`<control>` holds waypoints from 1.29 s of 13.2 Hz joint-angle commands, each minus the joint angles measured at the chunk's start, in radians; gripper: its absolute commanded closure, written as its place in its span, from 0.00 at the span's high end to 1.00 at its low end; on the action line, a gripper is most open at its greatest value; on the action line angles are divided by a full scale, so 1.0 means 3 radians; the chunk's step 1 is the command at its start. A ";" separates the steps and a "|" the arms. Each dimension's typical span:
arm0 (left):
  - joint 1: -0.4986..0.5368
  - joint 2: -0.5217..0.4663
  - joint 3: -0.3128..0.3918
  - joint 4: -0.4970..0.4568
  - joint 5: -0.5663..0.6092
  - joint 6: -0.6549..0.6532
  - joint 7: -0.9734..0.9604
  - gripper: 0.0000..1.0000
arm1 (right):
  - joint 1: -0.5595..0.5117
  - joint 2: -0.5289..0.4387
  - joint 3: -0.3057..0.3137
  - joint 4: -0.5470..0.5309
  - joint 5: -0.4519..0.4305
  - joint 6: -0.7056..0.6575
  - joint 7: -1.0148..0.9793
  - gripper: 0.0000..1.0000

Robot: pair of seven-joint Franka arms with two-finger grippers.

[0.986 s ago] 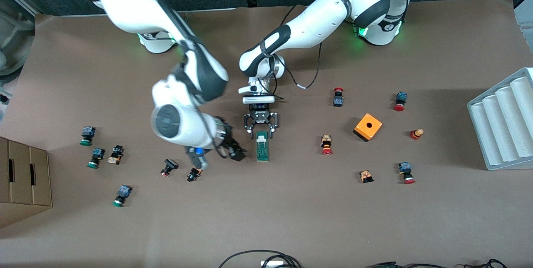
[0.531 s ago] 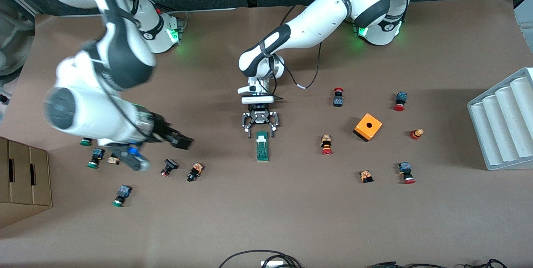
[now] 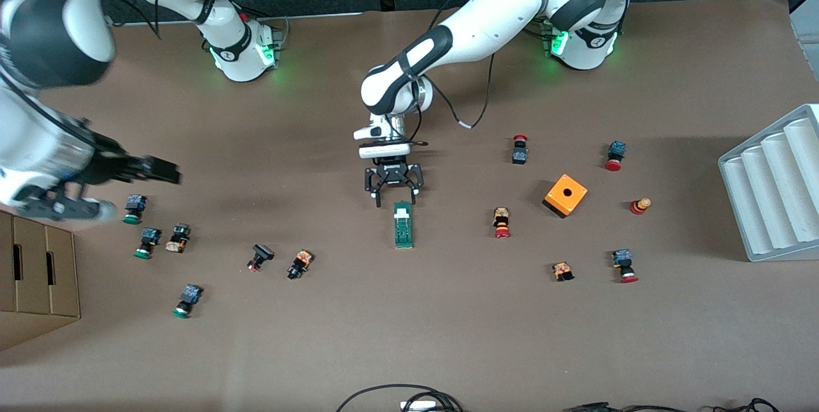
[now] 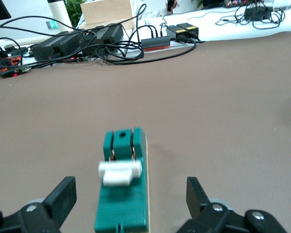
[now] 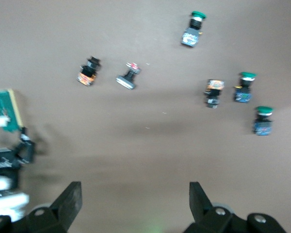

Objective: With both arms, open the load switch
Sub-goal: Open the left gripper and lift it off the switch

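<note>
The load switch [image 3: 403,224] lies flat at mid-table, a narrow green block whose white end piece points toward the robots' bases. In the left wrist view the load switch [image 4: 122,194] lies between the fingers with a gap on both sides. My left gripper [image 3: 394,199] is open, low over the switch's white end and not touching it. My right gripper [image 3: 167,173] is open and empty, high over the right arm's end of the table. Its wrist view looks down past the right gripper [image 5: 134,194] onto scattered push buttons, with the load switch [image 5: 5,109] small at the edge.
Small push buttons [image 3: 299,264] lie scattered toward both ends of the table. An orange cube [image 3: 565,195] sits toward the left arm's end, with a grey ribbed tray [image 3: 774,188] at that edge. A cardboard box [image 3: 35,271] stands at the right arm's end. Cables [image 3: 400,399] lie along the near edge.
My right arm has swung away from beside the switch, up and out toward its own end of the table. My left gripper has opened wider and drawn back slightly from the switch.
</note>
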 commanded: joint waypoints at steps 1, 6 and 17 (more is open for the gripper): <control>0.0113 -0.0254 0.0012 -0.0067 -0.0333 0.0252 0.0534 1.00 | -0.0180 -0.0364 0.0040 -0.0398 -0.0130 0.0102 -0.0364 1.00; 0.0246 -0.0576 0.0007 -0.0077 -0.1069 0.0488 0.1709 1.00 | -0.0216 -0.0339 0.0025 -0.0342 -0.0274 0.0118 -0.0411 1.00; 0.0567 -0.1348 0.0018 0.0000 -0.3150 0.0325 0.4332 1.00 | -0.0176 -0.0293 -0.0016 -0.0198 -0.0346 0.0112 -0.0380 1.00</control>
